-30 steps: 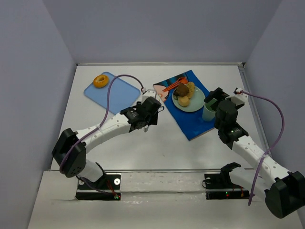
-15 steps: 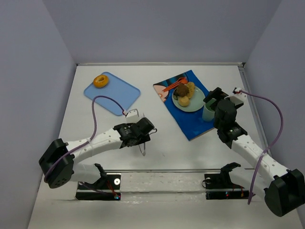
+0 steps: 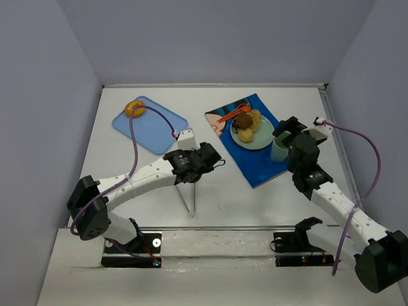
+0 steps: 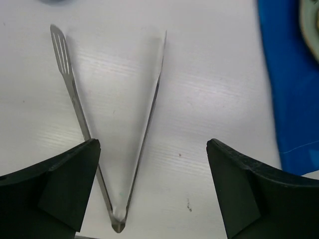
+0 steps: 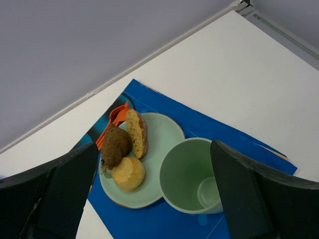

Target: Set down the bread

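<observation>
Three pieces of bread lie on a pale green plate (image 5: 167, 130): a dark brown roll (image 5: 115, 145), a cut slice (image 5: 135, 133) and a round golden bun (image 5: 128, 173). From above, the same plate (image 3: 262, 139) sits on a blue mat (image 3: 258, 164). My right gripper (image 5: 152, 194) hangs open above the plate and a green cup (image 5: 192, 177), holding nothing. My left gripper (image 4: 153, 184) is open over the bare table. Metal tongs (image 4: 76, 99) lie spread in a V beneath it, untouched by either finger. In the top view the tongs (image 3: 190, 201) lie just in front of the left gripper (image 3: 203, 167).
A blue tray (image 3: 156, 127) at the back left carries a ring doughnut (image 3: 134, 107), partly crossed by the left arm's cable. Orange cutlery (image 5: 110, 122) sits on the mat beside the plate. The right gripper (image 3: 285, 131) stands beside the cup (image 3: 279, 150).
The left gripper has opened wide and let go of the tongs, which now lie on the table. The left arm swung toward the near edge and then back. The right arm has not moved.
</observation>
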You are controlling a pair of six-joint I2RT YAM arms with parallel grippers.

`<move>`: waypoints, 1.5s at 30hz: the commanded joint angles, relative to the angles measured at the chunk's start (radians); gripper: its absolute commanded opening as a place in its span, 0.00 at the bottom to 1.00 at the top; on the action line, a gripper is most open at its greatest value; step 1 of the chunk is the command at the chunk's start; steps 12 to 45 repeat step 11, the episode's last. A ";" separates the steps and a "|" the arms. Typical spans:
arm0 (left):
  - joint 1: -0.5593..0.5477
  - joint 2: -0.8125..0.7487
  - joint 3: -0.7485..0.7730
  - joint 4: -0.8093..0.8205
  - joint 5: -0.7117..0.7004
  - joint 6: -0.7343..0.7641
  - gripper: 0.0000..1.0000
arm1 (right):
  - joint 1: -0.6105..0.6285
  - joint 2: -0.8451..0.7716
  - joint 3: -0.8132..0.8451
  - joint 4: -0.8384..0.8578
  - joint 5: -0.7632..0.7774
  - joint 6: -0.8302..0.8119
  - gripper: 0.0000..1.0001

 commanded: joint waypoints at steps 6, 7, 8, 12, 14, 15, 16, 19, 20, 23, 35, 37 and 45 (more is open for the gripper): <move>0.190 -0.107 0.125 0.256 -0.116 0.326 0.99 | 0.000 -0.004 0.015 0.063 -0.044 -0.046 1.00; 0.271 -0.116 0.112 0.289 -0.077 0.342 0.99 | 0.000 -0.003 0.013 0.063 -0.047 -0.047 1.00; 0.306 -0.123 0.085 0.353 -0.037 0.371 0.99 | 0.000 -0.004 0.013 0.065 -0.054 -0.055 1.00; 0.393 -0.132 0.066 0.436 0.078 0.424 0.99 | 0.000 0.012 0.019 0.079 -0.083 -0.070 1.00; 0.393 -0.132 0.066 0.436 0.078 0.424 0.99 | 0.000 0.012 0.019 0.079 -0.083 -0.070 1.00; 0.393 -0.132 0.066 0.436 0.078 0.424 0.99 | 0.000 0.012 0.019 0.079 -0.083 -0.070 1.00; 0.393 -0.132 0.066 0.436 0.078 0.424 0.99 | 0.000 0.012 0.019 0.079 -0.083 -0.070 1.00; 0.393 -0.132 0.066 0.436 0.078 0.424 0.99 | 0.000 0.012 0.019 0.079 -0.083 -0.070 1.00; 0.393 -0.132 0.066 0.436 0.078 0.424 0.99 | 0.000 0.012 0.019 0.079 -0.083 -0.070 1.00; 0.393 -0.132 0.066 0.436 0.078 0.424 0.99 | 0.000 0.012 0.019 0.079 -0.083 -0.070 1.00; 0.393 -0.132 0.066 0.436 0.078 0.424 0.99 | 0.000 0.012 0.019 0.079 -0.083 -0.070 1.00; 0.393 -0.132 0.066 0.436 0.078 0.424 0.99 | 0.000 0.012 0.019 0.079 -0.083 -0.070 1.00; 0.393 -0.132 0.066 0.436 0.078 0.424 0.99 | 0.000 0.012 0.019 0.079 -0.083 -0.070 1.00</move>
